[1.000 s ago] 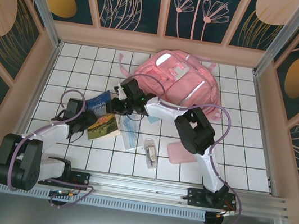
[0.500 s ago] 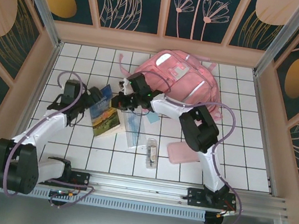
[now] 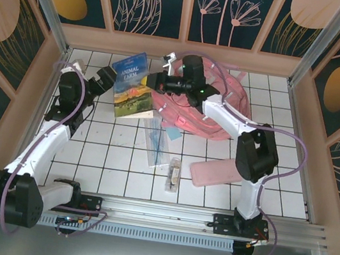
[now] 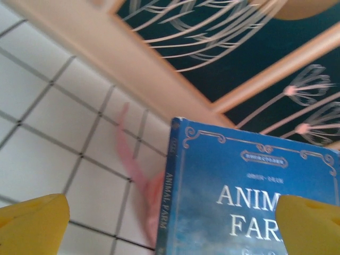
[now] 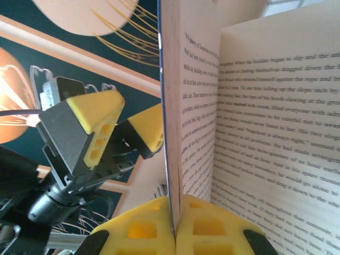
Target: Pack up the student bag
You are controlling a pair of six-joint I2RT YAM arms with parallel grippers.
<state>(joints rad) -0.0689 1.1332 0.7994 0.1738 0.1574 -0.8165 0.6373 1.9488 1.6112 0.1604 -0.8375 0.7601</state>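
My right gripper [image 5: 172, 223] clamps the cover edge of the blue "ANIMAL FARM" book [image 4: 228, 186], left gripper [image 5: 125, 123] spread wide beside it, student bag [image 3: 237, 93] far-centre on the white tiled table [image 3: 107, 156], floral wall panels [image 3: 151, 1] behind.

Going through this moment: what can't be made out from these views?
Top view: whether the student bag is unzipped; the right arm crosses it.
Left wrist view: the full title of the book; a yellow finger and the frame edge cut it.
Top view: the small clear packet; too small to identify.
Right wrist view: whether the right claw pinches the cover alone or pages too; its fingers hide that.
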